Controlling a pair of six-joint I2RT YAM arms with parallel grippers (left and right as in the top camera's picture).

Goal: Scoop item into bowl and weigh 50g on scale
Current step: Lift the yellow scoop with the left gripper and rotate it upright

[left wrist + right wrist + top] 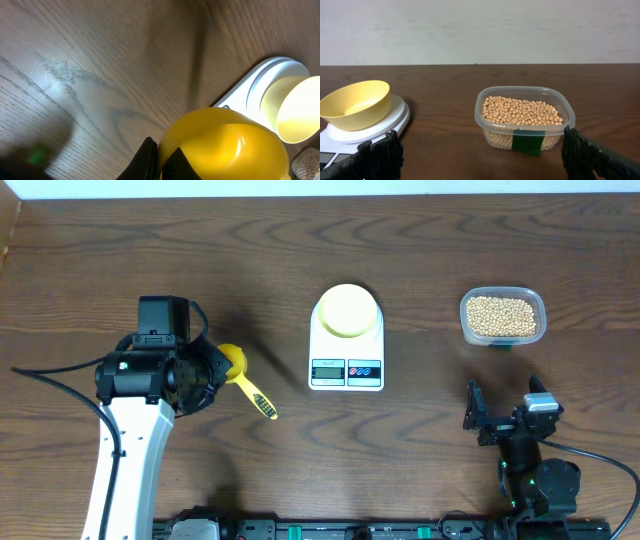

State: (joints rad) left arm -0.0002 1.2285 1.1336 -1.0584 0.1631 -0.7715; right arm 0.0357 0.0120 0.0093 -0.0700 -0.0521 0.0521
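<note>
Left end effector [212, 370] clamped on yellow scoop [250, 388], left of scale [346, 370]. Right end effector [505, 402] wide, empty. Bowl [347, 310] on scale. Beans [502, 316] in clear tub [541, 310], right of scale.

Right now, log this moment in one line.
left claw: shut on scoop | right claw: open | bowl: empty, on scale | beans: in tub

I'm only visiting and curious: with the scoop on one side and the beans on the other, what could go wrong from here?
The left gripper seems clamped on the scoop by its cup, not its handle, so it may slip or dig badly. The beans lie beyond the scale, so reaching across could bump the bowl on it. The tub is nearly full; beans may spill.
</note>
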